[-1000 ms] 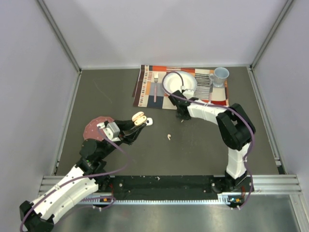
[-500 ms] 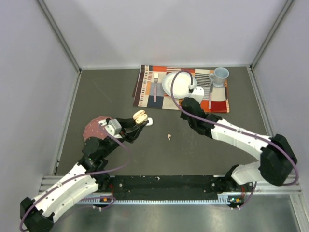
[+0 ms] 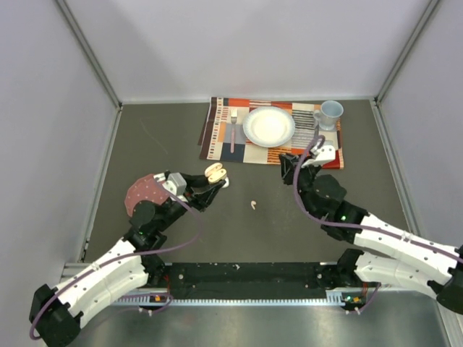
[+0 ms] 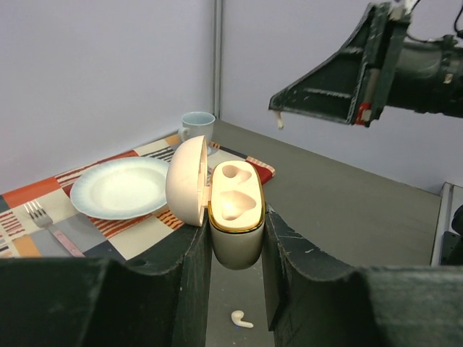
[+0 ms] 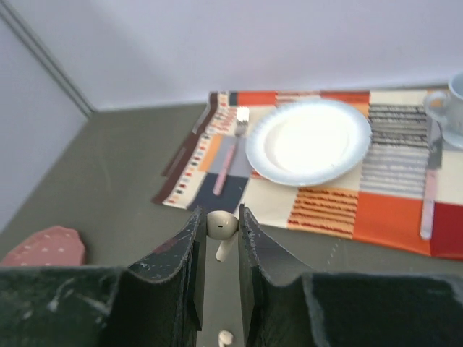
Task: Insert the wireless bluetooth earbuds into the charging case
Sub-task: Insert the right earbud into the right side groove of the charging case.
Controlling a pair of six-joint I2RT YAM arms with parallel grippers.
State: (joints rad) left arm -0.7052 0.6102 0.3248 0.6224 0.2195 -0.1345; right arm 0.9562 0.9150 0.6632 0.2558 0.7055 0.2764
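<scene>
1. The left gripper [image 4: 236, 235] is clenched on the lower half of the charging case [image 4: 235, 210], holding it upright above the table [image 3: 166, 137], left of the middle.
2. The case's lid [image 4: 186, 181] is swung open to one side. Its two moulded wells face upward.
3. The right gripper [image 5: 218, 217] is pinched shut on one earbud [image 5: 221, 226]. The rounded head sits between the fingertips and the stem points down.
4. That gripper hangs off the table near the front edge of the placemat [image 3: 217, 141], well apart from the case.
5. A second earbud [image 3: 253, 205] lies loose on the dark table between the two grippers, nearer to the case and touching neither.
6. On the placemat at the far side sits a white plate [image 3: 269, 126], with a fork [image 3: 233, 130] to its left and a knife [image 3: 316, 134] and a pale blue mug [image 3: 330, 113] to its right.
7. A reddish disc [image 3: 141, 191] lies flat on the table just beside the left arm.
</scene>
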